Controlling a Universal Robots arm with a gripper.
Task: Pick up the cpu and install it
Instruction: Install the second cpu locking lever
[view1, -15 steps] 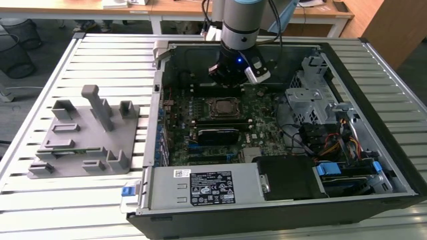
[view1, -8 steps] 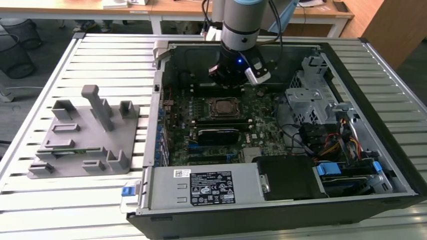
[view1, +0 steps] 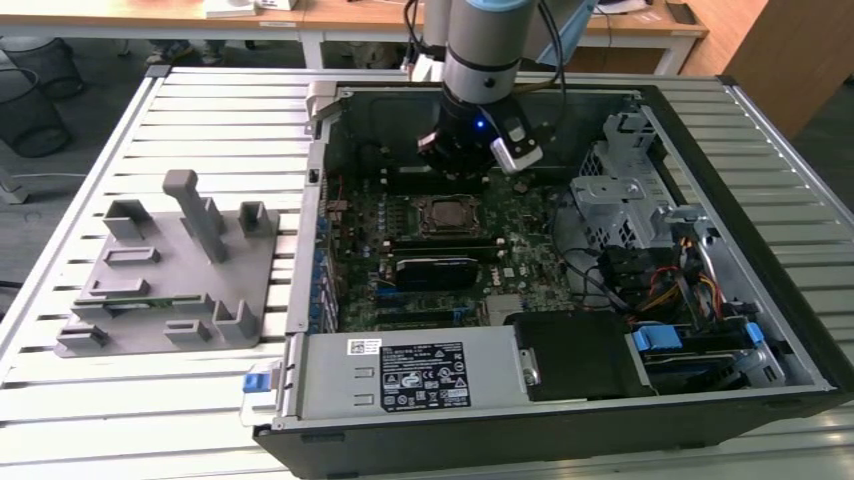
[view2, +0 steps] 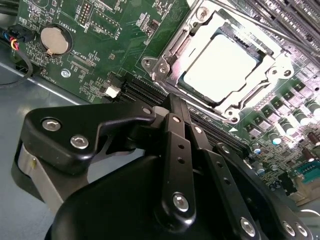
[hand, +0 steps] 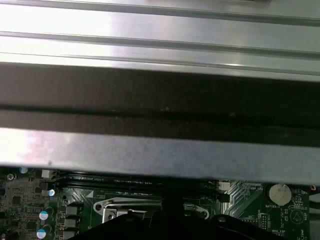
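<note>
Exterior view: end effector (view1: 470, 158) hangs over the open PC case (view1: 747, 400), just beyond the socket (view1: 446, 215) on the motherboard (view1: 521, 250). Second wrist view: cpu (view2: 220, 67) sits flat inside the socket's metal frame (view2: 160, 67), silver top up, w/ nothing touching it. End effector fingers (view2: 172, 125) pressed together, holding nothing, above board & apart from cpu. Grey fixture blocks (view1: 174, 270) sit on slatted worktop (view1: 200, 110), at exterior view's left of case.
</note>
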